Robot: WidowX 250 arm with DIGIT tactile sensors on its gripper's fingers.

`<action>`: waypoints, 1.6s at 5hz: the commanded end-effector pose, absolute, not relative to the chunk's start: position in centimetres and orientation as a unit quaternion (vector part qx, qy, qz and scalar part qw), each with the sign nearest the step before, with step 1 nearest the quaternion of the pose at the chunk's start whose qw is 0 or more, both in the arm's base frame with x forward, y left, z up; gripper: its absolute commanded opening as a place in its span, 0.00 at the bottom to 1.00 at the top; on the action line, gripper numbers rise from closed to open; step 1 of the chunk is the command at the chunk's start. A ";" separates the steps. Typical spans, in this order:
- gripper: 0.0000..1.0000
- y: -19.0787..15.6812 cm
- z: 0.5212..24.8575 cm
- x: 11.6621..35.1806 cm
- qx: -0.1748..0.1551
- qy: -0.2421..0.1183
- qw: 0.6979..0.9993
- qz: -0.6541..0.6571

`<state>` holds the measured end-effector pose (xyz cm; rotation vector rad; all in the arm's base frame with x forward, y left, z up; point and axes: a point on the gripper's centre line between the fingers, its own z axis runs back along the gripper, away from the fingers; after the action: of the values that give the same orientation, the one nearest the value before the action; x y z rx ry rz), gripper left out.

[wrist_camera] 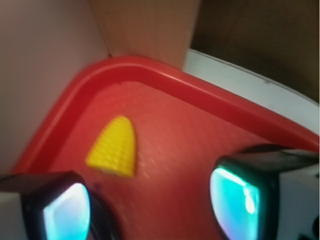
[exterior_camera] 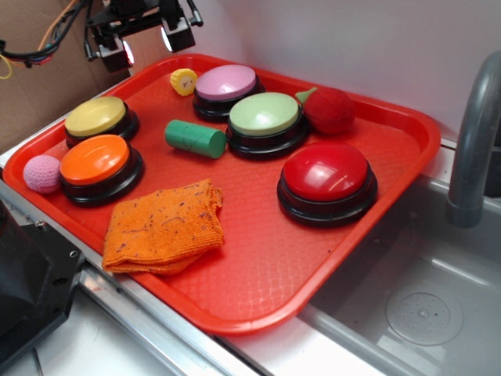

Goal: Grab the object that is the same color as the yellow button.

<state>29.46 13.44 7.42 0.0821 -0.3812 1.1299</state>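
The object, a small stubby yellow piece point(exterior_camera: 184, 81) with a paler end, lies on the red tray point(exterior_camera: 376, 180) near its back corner, left of the pink-topped button. In the wrist view the object point(wrist_camera: 114, 147) looks like a bumpy yellow cone, lying ahead of my left finger. The yellow button point(exterior_camera: 96, 117) sits at the tray's left edge. My gripper point(exterior_camera: 146, 43) hangs above the tray's back-left corner, up and to the left of the object. It is open, the fingers point(wrist_camera: 65, 210) wide apart with bare tray between them.
On the tray are an orange button point(exterior_camera: 95, 161), a pink-topped button point(exterior_camera: 225, 83), a light green button point(exterior_camera: 264, 116), a red button point(exterior_camera: 326, 174), a green cylinder point(exterior_camera: 194, 138), a red knitted strawberry point(exterior_camera: 329, 110), a pink knitted ball point(exterior_camera: 41, 173) and an orange cloth point(exterior_camera: 166, 227). Sink and faucet point(exterior_camera: 473, 133) lie right.
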 end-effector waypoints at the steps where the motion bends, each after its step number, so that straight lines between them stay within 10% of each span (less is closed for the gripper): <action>1: 1.00 16.0 6.1 31.5 0.048 -0.191 0.799 0.568; 4: 1.00 15.3 4.0 32.0 0.001 -0.155 0.839 0.522; 5: 0.00 15.4 4.0 31.9 0.005 -0.159 0.834 0.529; 8: 0.00 14.4 5.6 31.3 0.008 -0.141 0.859 0.491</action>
<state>31.13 13.43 2.57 0.0244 -0.2002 1.0602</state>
